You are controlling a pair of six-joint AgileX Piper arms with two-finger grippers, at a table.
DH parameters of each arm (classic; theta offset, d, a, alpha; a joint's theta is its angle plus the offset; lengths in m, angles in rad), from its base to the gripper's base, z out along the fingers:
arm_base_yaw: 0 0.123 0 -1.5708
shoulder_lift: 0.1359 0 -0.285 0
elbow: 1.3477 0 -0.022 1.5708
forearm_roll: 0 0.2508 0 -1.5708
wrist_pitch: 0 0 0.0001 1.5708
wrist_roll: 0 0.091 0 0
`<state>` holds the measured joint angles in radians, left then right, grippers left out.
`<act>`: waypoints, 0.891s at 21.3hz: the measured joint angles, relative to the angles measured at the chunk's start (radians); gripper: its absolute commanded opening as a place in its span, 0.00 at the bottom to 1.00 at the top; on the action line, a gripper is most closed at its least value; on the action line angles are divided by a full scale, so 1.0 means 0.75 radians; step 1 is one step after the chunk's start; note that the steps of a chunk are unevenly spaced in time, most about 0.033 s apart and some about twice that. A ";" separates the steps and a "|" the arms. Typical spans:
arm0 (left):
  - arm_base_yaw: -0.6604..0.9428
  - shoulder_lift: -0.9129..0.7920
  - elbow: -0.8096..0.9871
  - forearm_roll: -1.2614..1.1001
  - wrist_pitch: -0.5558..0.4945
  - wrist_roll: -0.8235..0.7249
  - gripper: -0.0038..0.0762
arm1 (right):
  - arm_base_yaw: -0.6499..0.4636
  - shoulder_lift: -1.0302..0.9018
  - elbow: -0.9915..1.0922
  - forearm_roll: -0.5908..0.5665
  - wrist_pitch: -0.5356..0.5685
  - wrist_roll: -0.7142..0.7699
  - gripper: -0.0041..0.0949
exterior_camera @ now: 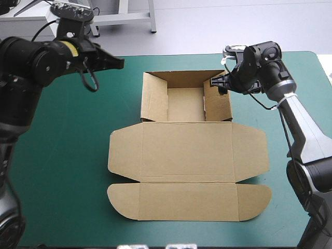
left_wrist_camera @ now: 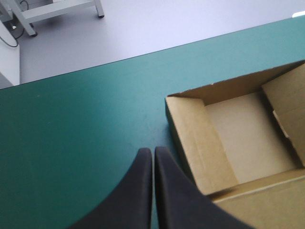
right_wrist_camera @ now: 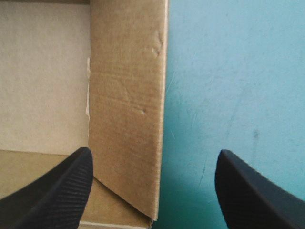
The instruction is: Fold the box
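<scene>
The box (exterior_camera: 187,155) sits mid-table, its open tray on the far side and its lid flat toward the near edge. The right gripper (right_wrist_camera: 152,164) is spread wide above the right wall (right_wrist_camera: 126,95); closing off-line could buckle or untuck it. The left gripper (left_wrist_camera: 153,151), fingers together, hangs off the far-left corner.

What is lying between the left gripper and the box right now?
Only bare teal-green cover lies between the left gripper and the box; the left wrist view shows it.

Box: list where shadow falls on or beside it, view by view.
High view: thin dark shadow on the cover under the box lid's near edge. Left wrist view: tray walls darker than the pale floor. Right wrist view: the same, wall darker, floor pale.
</scene>
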<state>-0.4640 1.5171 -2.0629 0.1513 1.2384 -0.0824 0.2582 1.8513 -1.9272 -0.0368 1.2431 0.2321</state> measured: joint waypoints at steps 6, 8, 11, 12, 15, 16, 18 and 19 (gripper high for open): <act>0.000 -0.479 0.629 0.116 -0.006 -0.085 0.04 | 0.000 0.075 0.125 0.008 -0.001 -0.028 0.72; 0.000 -0.661 0.888 0.084 -0.063 -0.107 0.04 | 0.000 0.115 0.131 0.016 -0.005 -0.033 0.72; 0.000 -0.897 1.202 0.018 -0.162 -0.111 0.04 | 0.000 0.158 0.131 0.029 -0.008 -0.040 0.67; 0.000 -0.967 1.300 0.001 -0.190 -0.111 0.04 | 0.000 0.170 0.131 0.038 -0.009 -0.046 0.60; 0.000 -1.177 1.605 -0.034 -0.299 -0.112 0.04 | 0.000 0.201 0.131 0.080 -0.012 -0.080 0.34; 0.000 -1.222 1.669 -0.035 -0.324 -0.112 0.04 | 0.000 0.206 0.131 0.088 -0.014 -0.087 0.23; 0.000 -1.316 1.791 -0.044 -0.369 -0.120 0.04 | 0.000 0.212 0.131 0.096 -0.015 -0.102 0.03; 0.000 -1.376 1.860 -0.064 -0.390 -0.125 0.04 | 0.000 0.212 0.129 0.076 -0.015 -0.108 0.03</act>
<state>-0.4640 0.4848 -0.6683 0.1033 0.9457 -0.1763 0.2582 2.0105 -1.8300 0.0205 1.2320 0.1512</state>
